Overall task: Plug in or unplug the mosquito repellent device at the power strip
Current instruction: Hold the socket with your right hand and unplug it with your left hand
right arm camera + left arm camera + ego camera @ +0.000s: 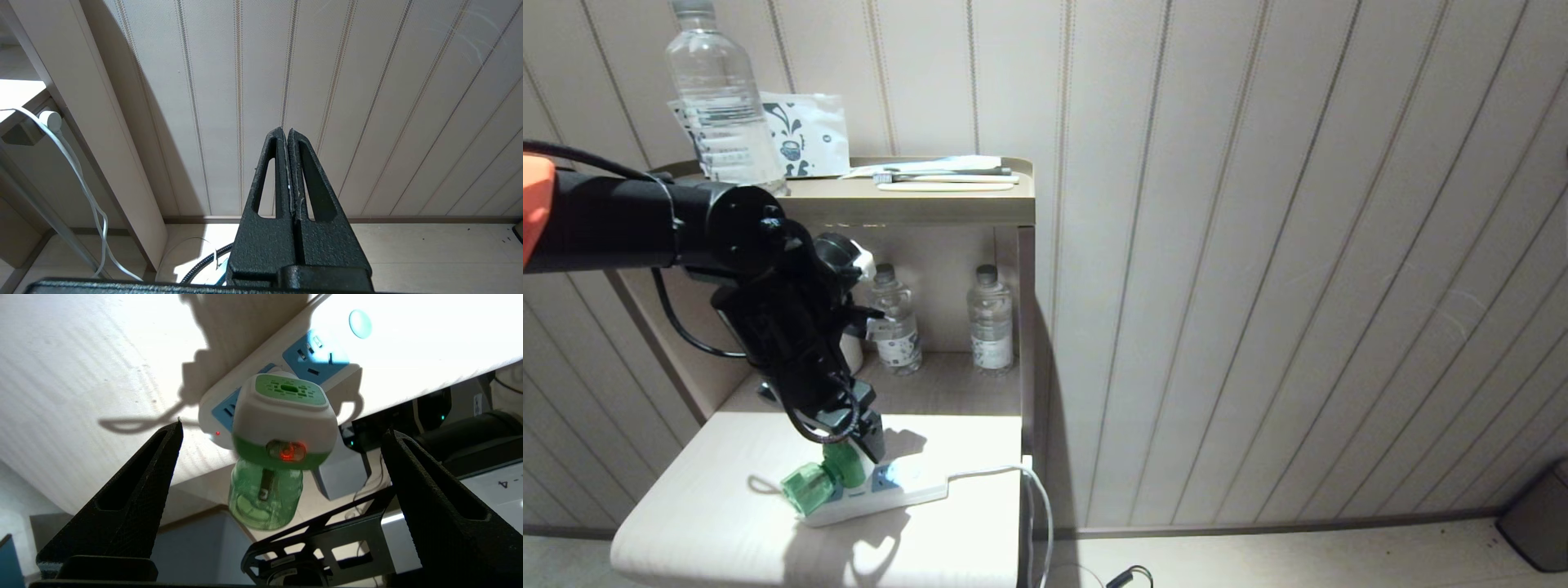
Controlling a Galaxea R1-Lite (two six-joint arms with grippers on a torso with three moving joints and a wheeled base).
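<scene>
Repellent device: the mosquito repellent device [827,479] sits plugged into the power strip, near the strip's end at about 8 o'clock on the white table top. Its white head [282,416] has a green top with little slots, and a small red light glows on its green band.
Bottle: the see-through green bottle [264,495] sticks out from the head past the end of the strip.
Power strip: the power strip [882,494] lies flat on the table, slanted, with the plug-in at one end and blue sockets [316,355] free beside it. A tiny red dot glows on the strip close to the plug-in.
Cord: a white cord [1013,474] leaves the strip's other end, toward 3 o'clock, and drops over the table edge.
Left gripper: the left gripper [854,441] hangs just above the plug-in, at its 12 o'clock, pointing down. Its two black fingers [139,498] stand wide apart, one on each side of the plug-in, not touching it and holding nothing.
Table: the table [686,523] is pale and bright under the light.
Shelf: behind the table, at 12 o'clock, two small water bottles [990,318] stand on a shelf. A big bottle [719,98] stands on top.
Right gripper: the right gripper [288,134] is away from the table, facing the striped wall [367,102]. Its fingers are pressed together with nothing between them.
</scene>
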